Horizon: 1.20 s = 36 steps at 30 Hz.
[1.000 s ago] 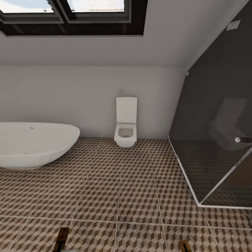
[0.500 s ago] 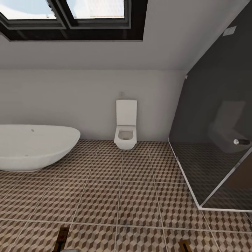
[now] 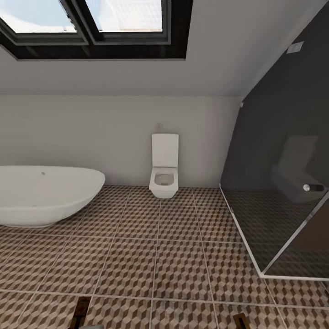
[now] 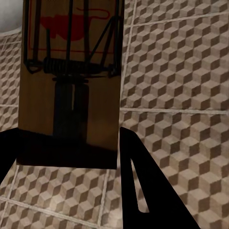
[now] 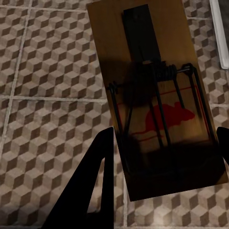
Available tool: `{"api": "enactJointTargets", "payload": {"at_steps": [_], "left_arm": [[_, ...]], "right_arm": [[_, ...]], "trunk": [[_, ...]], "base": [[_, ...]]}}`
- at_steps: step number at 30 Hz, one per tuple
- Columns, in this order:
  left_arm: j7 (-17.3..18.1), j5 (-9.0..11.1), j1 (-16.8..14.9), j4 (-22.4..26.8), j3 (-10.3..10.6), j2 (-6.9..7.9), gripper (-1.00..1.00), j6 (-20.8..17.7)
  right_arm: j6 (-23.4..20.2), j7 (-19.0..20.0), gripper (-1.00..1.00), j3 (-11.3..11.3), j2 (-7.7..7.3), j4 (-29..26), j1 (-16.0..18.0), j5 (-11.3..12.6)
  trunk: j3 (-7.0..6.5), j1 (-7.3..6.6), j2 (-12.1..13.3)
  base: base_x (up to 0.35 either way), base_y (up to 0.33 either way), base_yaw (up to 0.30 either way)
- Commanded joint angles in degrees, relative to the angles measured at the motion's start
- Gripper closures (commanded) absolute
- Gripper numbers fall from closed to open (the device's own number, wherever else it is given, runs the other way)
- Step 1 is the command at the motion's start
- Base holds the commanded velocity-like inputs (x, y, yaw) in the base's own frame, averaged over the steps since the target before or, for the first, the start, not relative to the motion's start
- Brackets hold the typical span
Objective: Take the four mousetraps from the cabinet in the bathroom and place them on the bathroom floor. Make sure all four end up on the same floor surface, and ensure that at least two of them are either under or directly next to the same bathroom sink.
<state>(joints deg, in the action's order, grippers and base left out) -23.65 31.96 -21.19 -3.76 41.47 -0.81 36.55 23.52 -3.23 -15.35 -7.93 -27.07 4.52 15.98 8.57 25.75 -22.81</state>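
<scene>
My left gripper is shut on a mousetrap, a brown wooden board with a dark spring, wire bar and red mouse print. Its black fingers clamp the board's near end above the bathroom floor. My right gripper is shut on a second mousetrap of the same kind, also held over the tiles. In the head view the tips of both mousetraps peek in at the bottom edge, one left and one right, above the cube-patterned bathroom floor. The cabinet and the bathroom sink are out of view.
A white oval bathtub stands at the left and a white toilet on the far wall. A dark glass shower enclosure with a pale floor rail fills the right. A skylight sits in the sloped ceiling.
The whole head view has shifted: bathtub, toilet and shower sit slightly lower and more skylight shows, so the camera moved. Both mousetrap tips stay at the bottom edge.
</scene>
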Motion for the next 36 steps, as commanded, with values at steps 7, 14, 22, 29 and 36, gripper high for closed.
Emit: {"api": "enactJointTargets", "payload": {"at_steps": [7,14,22,29,36], "left_arm": [[-0.52,-0.05,-0.08,-0.20,0.46,-0.07,1.00,0.03],[-0.46,-0.05,-0.08,-0.20,0.46,-0.07,1.00,0.01],[-0.43,-0.05,-0.08,-0.22,0.46,-0.07,1.00,0.01],[-0.43,-0.05,-0.08,-0.24,0.46,-0.07,1.00,0.01],[-0.43,-0.05,-0.08,-0.23,0.46,-0.07,1.00,0.01]], "right_arm": [[0.21,-0.20,1.00,-0.48,-0.07,0.00,0.05,0.55],[0.21,-0.20,1.00,-0.48,-0.07,0.00,0.05,0.55],[0.21,-0.20,1.00,-0.50,-0.07,0.26,0.05,0.55],[0.21,-0.20,1.00,-0.51,-0.07,0.35,0.05,0.55],[0.21,-0.20,1.00,-0.52,-0.07,0.35,0.05,0.55]], "trunk": [[-0.52,0.04,-0.11],[-1.15,0.04,-0.11],[-1.88,0.04,-0.11],[-2.51,0.04,-0.11],[-3.14,0.04,-0.11]], "base": [[0.000,0.000,0.000],[0.000,0.000,0.000],[0.000,0.000,0.000],[0.000,0.000,0.000],[0.000,0.000,0.000]]}}
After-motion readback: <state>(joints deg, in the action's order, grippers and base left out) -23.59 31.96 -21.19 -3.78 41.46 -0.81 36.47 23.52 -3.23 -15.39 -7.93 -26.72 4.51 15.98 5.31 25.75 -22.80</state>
